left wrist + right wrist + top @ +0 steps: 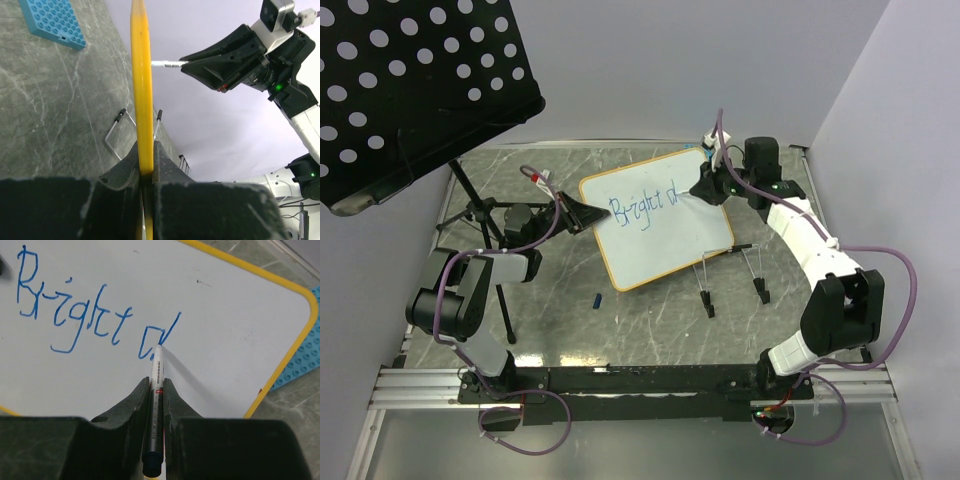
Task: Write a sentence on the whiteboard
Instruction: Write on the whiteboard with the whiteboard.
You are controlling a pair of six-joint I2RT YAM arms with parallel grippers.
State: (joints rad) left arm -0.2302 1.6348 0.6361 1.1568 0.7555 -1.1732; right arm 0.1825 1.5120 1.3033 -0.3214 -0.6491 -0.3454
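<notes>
Right jaws: closed tight on the barrel of a marker [157,365], which juts forward between them, tip leading.
Marker tip: touching the face of the whiteboard [235,315] at the foot of the stem of a blue letter "d".
Left jaws: clamped on the whiteboard's yellow rim, one finger on each face; the left wrist view sees the board edge-on.
Whiteboard position: mid-bench, held by its left edge and apparently raised at an angle off the bench [650,330]. Whether its far corner rests on the bench cannot be told.
Sentence [640,207]: unfinished; one line of blue script across the upper part of the board.
Readable writing: "Bright", then a single "d". Small print and a red mark on the marker barrel are too small to read. No brand is visible.
Step in hand: judged as lettering the second word, first letter nearly complete.
Next move: finish the stem, then carry the tip rightward for the following letters with light, even contact. The left jaws must hold the board rigid against the push. Space between the "d" and the right rim is limited, so later words probably need a second line below.
Surroundings: blue studded plate [55,20] on the bench beyond the board; wire stand [708,306] with black feet lying just beside the board's near right edge; perforated black music stand [410,80] at far left.
</notes>
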